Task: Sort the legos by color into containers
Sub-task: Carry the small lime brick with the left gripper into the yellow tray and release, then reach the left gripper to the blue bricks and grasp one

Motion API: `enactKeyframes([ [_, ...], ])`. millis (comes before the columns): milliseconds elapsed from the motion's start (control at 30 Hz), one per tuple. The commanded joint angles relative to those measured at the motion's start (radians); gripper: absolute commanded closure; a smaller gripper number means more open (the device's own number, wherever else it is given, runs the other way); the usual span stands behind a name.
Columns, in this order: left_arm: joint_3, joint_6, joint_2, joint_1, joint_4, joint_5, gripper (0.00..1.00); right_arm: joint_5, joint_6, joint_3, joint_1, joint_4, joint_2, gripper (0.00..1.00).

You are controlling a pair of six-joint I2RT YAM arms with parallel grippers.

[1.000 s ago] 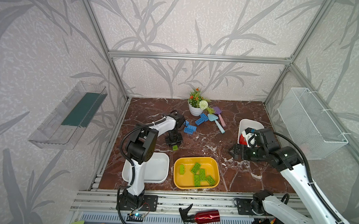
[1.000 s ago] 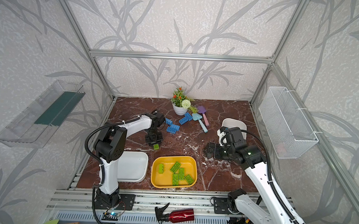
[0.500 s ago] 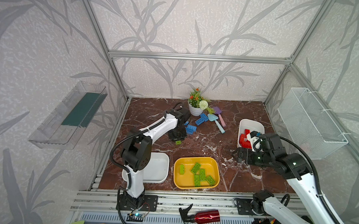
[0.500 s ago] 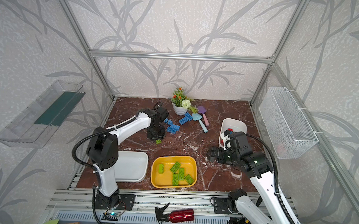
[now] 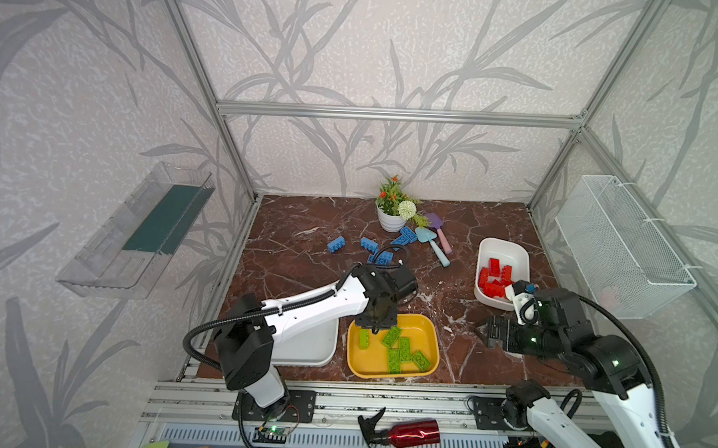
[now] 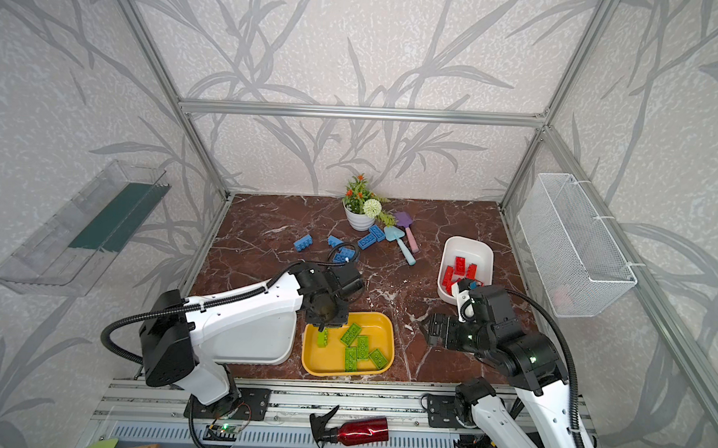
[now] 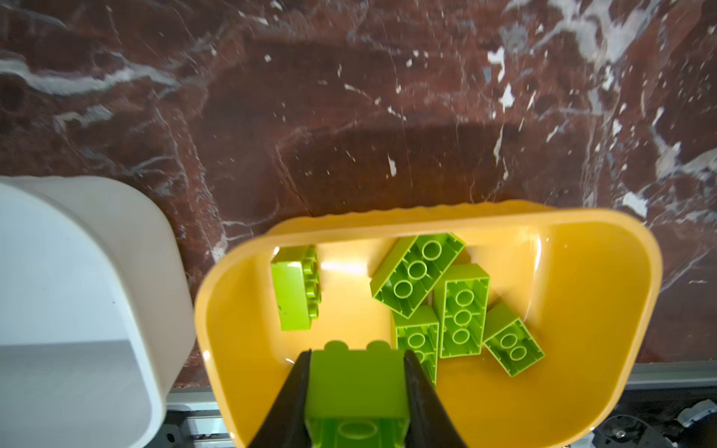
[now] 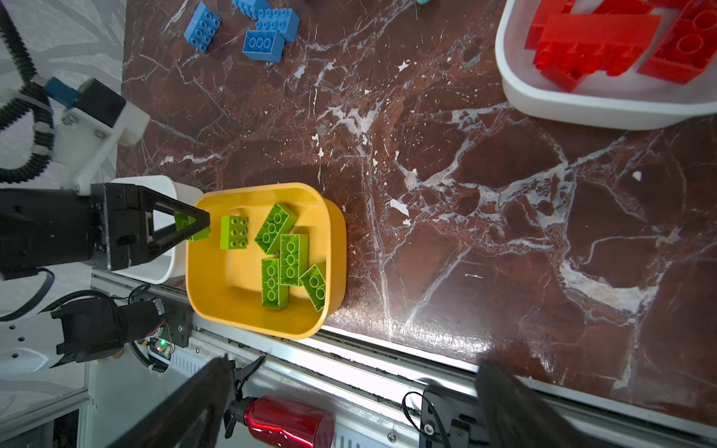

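legos: one green brick is pinched in the left gripper; the others lie in tubs or on the marble.
left gripper: fingers narrow, pressed on two opposite sides of the brick. its studs point away from the wrist and its hollow side faces the camera. in a top view the gripper points down.
below it: yellow tub. the held brick hangs at about rim height, over the end next to the near white tub.
in the yellow tub: five loose green bricks. four of them lie hollow side up in a touching cluster. one lies on its side, apart from them and nearest the gripper.
near white tub: just left of the yellow tub in both top views, partly under the left arm.
right gripper: jaws wide, gripping nothing, slanting down high over the marble to the right of the yellow tub and apart from it.
far white tub: behind the right gripper, with red bricks piled at its near end.
blue bricks: scattered on the marble at the back. one lies apart to the left and two lie just beside the pot.
shovels: just right of the blue bricks.
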Motion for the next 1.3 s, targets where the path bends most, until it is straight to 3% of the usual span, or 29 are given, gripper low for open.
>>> enactKeyframes([
  [0, -0.011, -0.079, 0.024, -0.039, 0.023, -0.042, 0.69, -0.040, -0.017, -0.010, -0.003, -0.051, -0.012, 0.01],
  [67, -0.009, -0.090, 0.041, -0.059, 0.027, -0.050, 0.60, -0.049, -0.026, -0.003, -0.003, -0.059, -0.012, 0.01],
  [200, -0.001, -0.105, 0.039, -0.061, 0.026, -0.072, 0.23, -0.064, -0.034, 0.010, -0.003, -0.060, -0.009, 0.01],
  [267, 0.025, -0.093, 0.035, -0.052, 0.007, -0.095, 0.15, -0.066, -0.034, 0.015, -0.003, -0.052, -0.005, 0.01],
  [433, 0.109, -0.002, 0.035, 0.041, -0.035, -0.090, 0.14, -0.069, -0.023, 0.024, -0.001, -0.007, 0.029, 0.01],
  [733, 0.266, 0.210, 0.094, 0.387, -0.047, -0.074, 0.14, -0.066, -0.020, 0.067, 0.010, 0.109, 0.164, 0.01],
  [1000, 0.466, 0.360, 0.327, 0.619, -0.032, -0.053, 0.15, -0.056, -0.021, 0.110, 0.032, 0.199, 0.314, 0.01],
  [1267, 0.795, 0.602, 0.615, 0.694, -0.105, -0.147, 0.16, -0.045, -0.052, 0.228, 0.034, 0.208, 0.470, 0.01],
])
